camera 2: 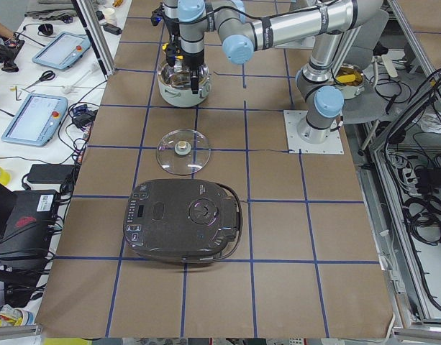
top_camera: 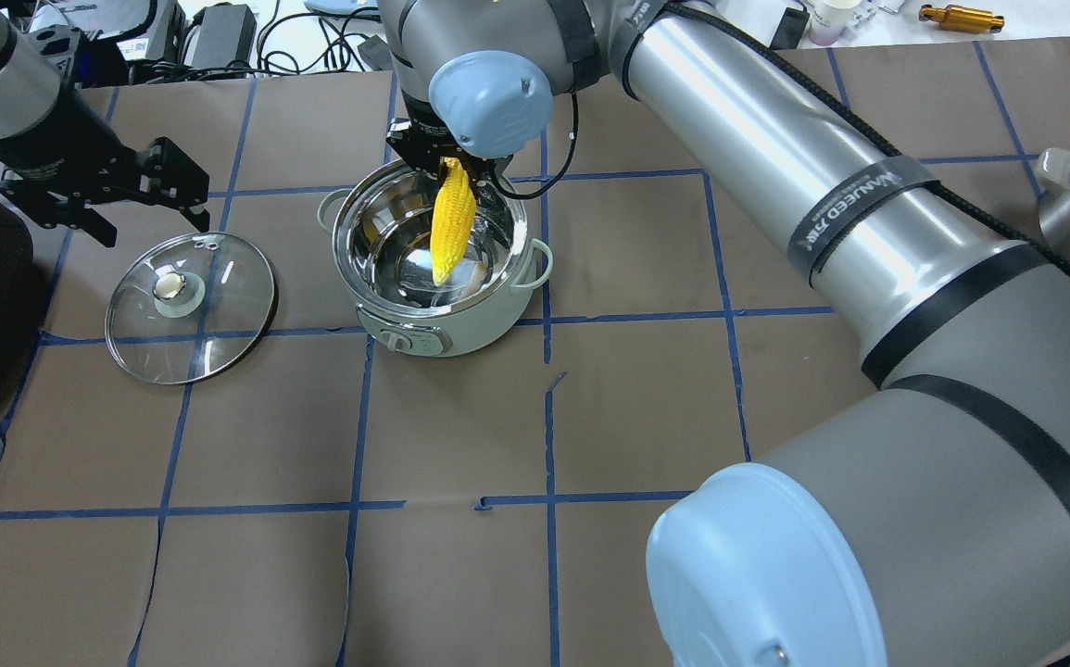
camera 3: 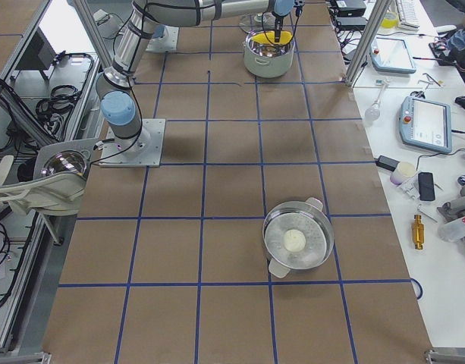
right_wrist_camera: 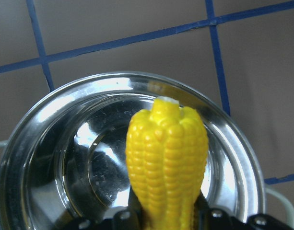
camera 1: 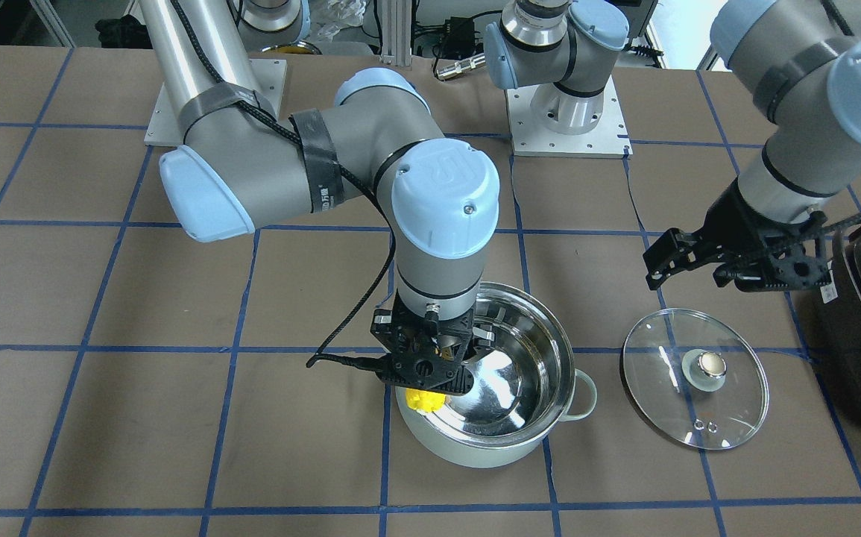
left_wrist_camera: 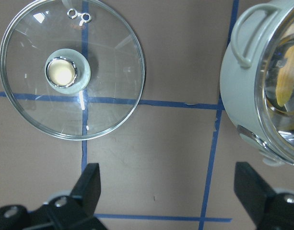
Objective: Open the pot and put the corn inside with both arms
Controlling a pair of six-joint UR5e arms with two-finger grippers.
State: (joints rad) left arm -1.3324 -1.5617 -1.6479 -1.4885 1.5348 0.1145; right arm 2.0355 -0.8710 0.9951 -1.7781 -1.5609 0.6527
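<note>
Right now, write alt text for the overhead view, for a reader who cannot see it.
The right gripper holds a yellow corn cob roughly level over the open pot. The glass lid lies flat on the table at the pot's left in this view, with the open left gripper hovering beside it.

I see bright yellow corn (top_camera: 453, 220), a mint-white pot (top_camera: 474, 326) with shiny steel interior, and a brown table (top_camera: 646, 417) gridded in blue.

Pot (top_camera: 484, 322) mouth unobstructed, lid (top_camera: 210, 320) aside
</note>
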